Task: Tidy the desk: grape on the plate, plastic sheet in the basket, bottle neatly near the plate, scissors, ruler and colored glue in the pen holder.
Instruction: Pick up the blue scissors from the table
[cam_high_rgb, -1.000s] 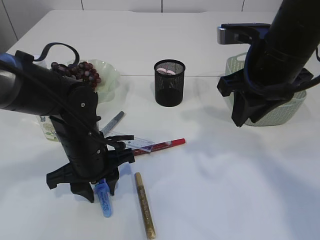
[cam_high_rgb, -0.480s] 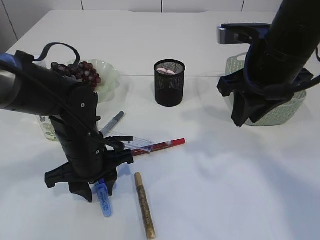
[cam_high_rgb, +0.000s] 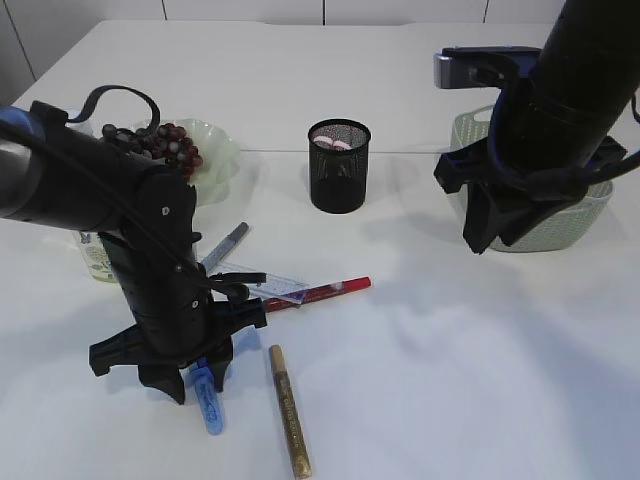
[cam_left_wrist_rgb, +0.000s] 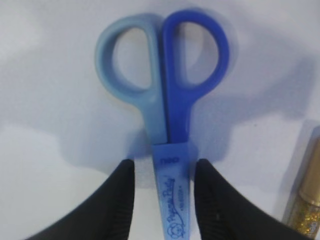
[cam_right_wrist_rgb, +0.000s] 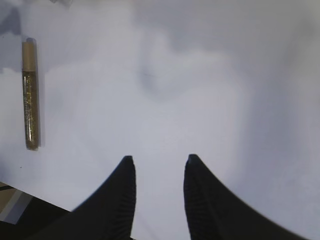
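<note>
left claw (cam_left_wrist_rgb: 162, 195) spread, straddling blue plastic-sheathed scissors (cam_left_wrist_rgb: 167, 115) near desk's front-left corner | right claw (cam_right_wrist_rgb: 157, 192) spread, empty, above white desk (cam_right_wrist_rgb: 200, 90)

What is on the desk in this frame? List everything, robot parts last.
Scissors: one, blue, front left, between the left gripper's fingers.
Glitter glue: one, gold, front, right of the scissors.
Red pen: one, centre left.
Grey pen: one, left.
Ruler: one, clear, over the red pen.
Pen holder: one, black mesh, centre back.
Grapes: one bunch, dark, on the plate.
Plate: one, pale green, back left.
Basket: one, pale green, right.
Bottle: one, far left, mostly hidden.
Left gripper: open, straddling the scissors.
Right gripper: open, empty.
</note>
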